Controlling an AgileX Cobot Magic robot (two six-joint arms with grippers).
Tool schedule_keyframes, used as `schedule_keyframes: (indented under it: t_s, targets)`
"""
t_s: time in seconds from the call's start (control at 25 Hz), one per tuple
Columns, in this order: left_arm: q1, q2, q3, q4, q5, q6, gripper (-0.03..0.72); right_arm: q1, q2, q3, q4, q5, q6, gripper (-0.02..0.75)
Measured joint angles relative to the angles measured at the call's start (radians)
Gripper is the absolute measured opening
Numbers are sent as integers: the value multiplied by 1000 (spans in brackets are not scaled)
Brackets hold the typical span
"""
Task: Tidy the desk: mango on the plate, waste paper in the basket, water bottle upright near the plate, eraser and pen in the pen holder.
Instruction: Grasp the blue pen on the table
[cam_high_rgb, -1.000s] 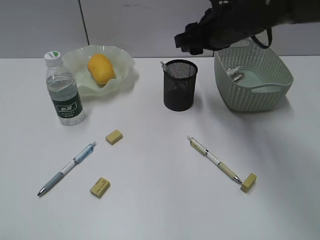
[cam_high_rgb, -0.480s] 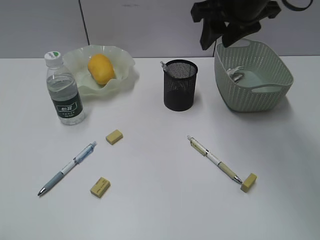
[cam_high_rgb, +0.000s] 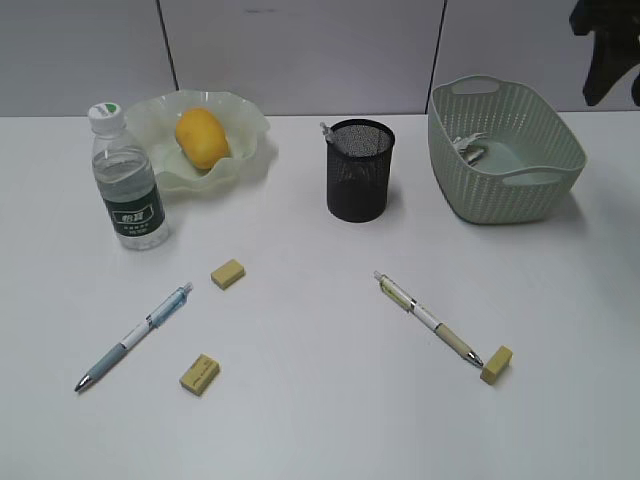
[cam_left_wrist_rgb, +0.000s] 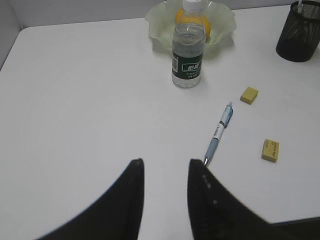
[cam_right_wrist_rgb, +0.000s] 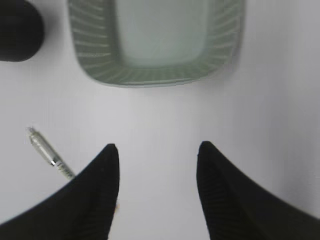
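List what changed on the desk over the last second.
The right arm swung from above the pen holder rightward past the basket to the frame's right edge; its hand is open and empty. Mango, water bottle, pens and erasers stayed put.

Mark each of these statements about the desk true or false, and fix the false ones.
1. The mango lies in the plate. True.
2. The water bottle lies on its side. False: it stands upright beside the plate.
3. The waste paper is in the basket. True.
4. All erasers are in the pen holder. False: three erasers lie on the desk.
5. The right tool grips a pen. False: its jaws stand open and empty; two pens lie on the desk.
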Motion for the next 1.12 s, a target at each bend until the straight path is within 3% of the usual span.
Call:
schedule_keyframes:
  t_s: [0.16, 0.4, 0.84, 1.12]
  targets:
    - [0, 0, 0, 0, 0, 0, 233, -56, -1, 0, -23, 2, -41, 405]
    - [0, 0, 0, 0, 0, 0, 233, -61, -66, 53, -39, 3, -86, 405]
    - [0, 0, 0, 0, 0, 0, 233, -61, -575, 547, -25, 3, -86, 405]
    - [0, 0, 0, 0, 0, 0, 233, -61, -964, 737, -19, 7, -92, 405]
